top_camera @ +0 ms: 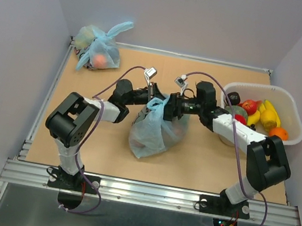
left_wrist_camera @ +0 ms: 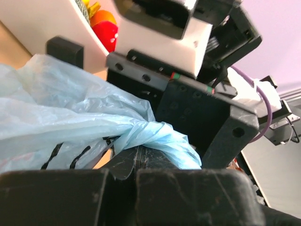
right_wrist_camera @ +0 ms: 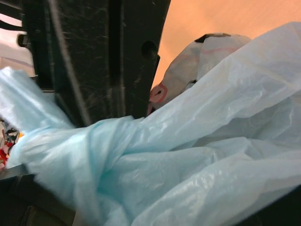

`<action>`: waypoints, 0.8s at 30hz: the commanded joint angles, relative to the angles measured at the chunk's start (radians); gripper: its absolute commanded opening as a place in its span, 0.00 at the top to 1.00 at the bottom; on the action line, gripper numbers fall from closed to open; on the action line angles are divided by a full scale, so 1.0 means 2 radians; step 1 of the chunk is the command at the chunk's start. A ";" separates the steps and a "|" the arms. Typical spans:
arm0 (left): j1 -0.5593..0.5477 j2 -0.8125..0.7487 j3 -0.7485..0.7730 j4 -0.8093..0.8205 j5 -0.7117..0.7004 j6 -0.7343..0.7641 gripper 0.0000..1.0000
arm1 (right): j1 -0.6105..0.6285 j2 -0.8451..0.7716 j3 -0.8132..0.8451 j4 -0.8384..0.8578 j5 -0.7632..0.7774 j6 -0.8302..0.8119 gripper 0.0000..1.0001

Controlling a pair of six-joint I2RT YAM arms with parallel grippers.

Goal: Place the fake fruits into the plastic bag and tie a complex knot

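The plastic bag (top_camera: 150,132), light blue and bulging, lies mid-table between both arms. Its handles are bunched into a twist (left_wrist_camera: 155,136) at the bag's top; whether that is a knot I cannot tell. My left gripper (left_wrist_camera: 137,153) is shut, pinching this twist at its fingertips, and in the top view it (top_camera: 152,97) sits at the bag's top. My right gripper (top_camera: 169,108) stands open against the bag's top from the right, and bag film (right_wrist_camera: 188,155) fills its wrist view. Fake fruits, among them a red apple (top_camera: 250,106), a banana (top_camera: 270,115) and an orange (top_camera: 279,133), lie in a tub.
The white tub (top_camera: 292,106) holding the fruits stands at the right, just behind my right arm. A smaller tied light-blue bag (top_camera: 99,50) sits at the back left corner. Grey walls close in the table on three sides.
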 commanded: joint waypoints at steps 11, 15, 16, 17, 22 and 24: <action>-0.006 -0.037 -0.042 0.134 0.010 0.014 1.00 | -0.069 -0.121 0.039 -0.171 0.000 -0.076 0.13; -0.006 -0.035 -0.039 0.134 0.010 0.015 1.00 | -0.072 -0.121 0.037 -0.170 -0.001 -0.074 0.34; -0.006 -0.035 -0.038 0.133 0.010 0.015 1.00 | -0.070 -0.118 0.038 -0.170 -0.002 -0.071 0.37; -0.006 -0.035 -0.036 0.133 0.011 0.014 1.00 | -0.071 -0.114 0.041 -0.169 -0.004 -0.072 0.39; -0.007 -0.037 -0.038 0.133 0.009 0.016 1.00 | -0.071 -0.095 0.044 -0.162 0.000 -0.072 0.52; -0.007 -0.038 -0.040 0.135 0.010 0.015 1.00 | -0.071 -0.090 0.043 -0.155 -0.001 -0.071 0.57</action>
